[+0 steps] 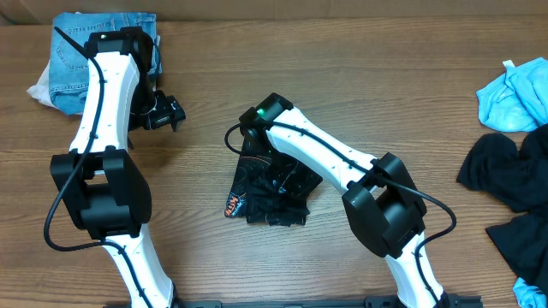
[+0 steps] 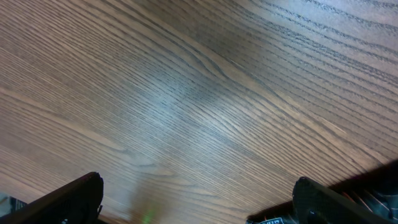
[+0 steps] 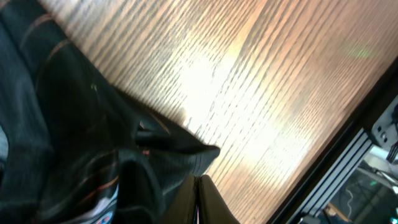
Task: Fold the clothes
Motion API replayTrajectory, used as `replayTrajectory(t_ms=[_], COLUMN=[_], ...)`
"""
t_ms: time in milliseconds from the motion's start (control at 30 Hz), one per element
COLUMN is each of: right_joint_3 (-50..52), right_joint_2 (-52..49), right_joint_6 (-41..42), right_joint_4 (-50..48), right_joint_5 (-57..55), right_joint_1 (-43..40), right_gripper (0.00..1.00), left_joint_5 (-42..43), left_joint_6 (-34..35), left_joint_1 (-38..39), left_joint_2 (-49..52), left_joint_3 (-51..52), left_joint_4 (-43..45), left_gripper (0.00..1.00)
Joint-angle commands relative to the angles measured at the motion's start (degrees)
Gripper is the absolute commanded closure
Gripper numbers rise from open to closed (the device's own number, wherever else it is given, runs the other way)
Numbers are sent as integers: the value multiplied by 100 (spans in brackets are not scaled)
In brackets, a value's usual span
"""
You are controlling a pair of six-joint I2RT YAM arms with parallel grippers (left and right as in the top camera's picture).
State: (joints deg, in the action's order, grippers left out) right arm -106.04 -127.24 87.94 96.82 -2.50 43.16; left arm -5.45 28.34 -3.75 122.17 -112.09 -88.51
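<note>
A black garment (image 1: 265,198) with a white and red printed label lies bunched in the middle of the wooden table (image 1: 368,77). My right gripper (image 1: 280,181) is down on it. In the right wrist view its fingers (image 3: 199,182) are pressed together at the edge of the dark fabric (image 3: 74,124), which rises in a fold beside them. My left gripper (image 1: 163,112) hangs open over bare wood to the left of the garment. In the left wrist view its fingers (image 2: 199,196) are wide apart with nothing between them, and the garment's edge shows at the lower right (image 2: 373,186).
Folded blue denim (image 1: 86,47) lies at the back left on something white (image 1: 38,85). A light blue cloth (image 1: 518,94) and a pile of black clothes (image 1: 514,184) lie at the right edge. A metal frame (image 3: 348,162) runs along the table's front edge.
</note>
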Motion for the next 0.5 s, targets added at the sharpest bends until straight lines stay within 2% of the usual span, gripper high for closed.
replayTrajectory(t_ms=[0, 133, 233, 333, 433, 467], right_joint_3=[-4, -15, -15, -17, -22, -22], right_joint_2=[-48, 26, 116, 160, 212, 240], right_joint_6=[-280, -756, -1414, -2188, -2337, -2337], right_joint_4=[0, -157, -507, -837, -870, -868], right_joint_5=[-190, 203, 756, 1154, 992, 916], right_joint_1=[39, 39, 39, 50, 59, 59], right_gripper=[96, 93, 86, 73, 60, 53], left_joint_5=[-70, -70, -70, -70, -70, -70], left_joint_6=[-118, -116, -114, -114, -114, -116], left_joint_1=[11, 11, 11, 11, 11, 11], left_joint_2=[-46, -46, -46, -46, -46, -46], left_joint_3=[11, 11, 11, 11, 11, 11], left_joint_4=[-13, 9, 50, 50, 50, 50], left_gripper=[0, 0, 0, 0, 0, 0])
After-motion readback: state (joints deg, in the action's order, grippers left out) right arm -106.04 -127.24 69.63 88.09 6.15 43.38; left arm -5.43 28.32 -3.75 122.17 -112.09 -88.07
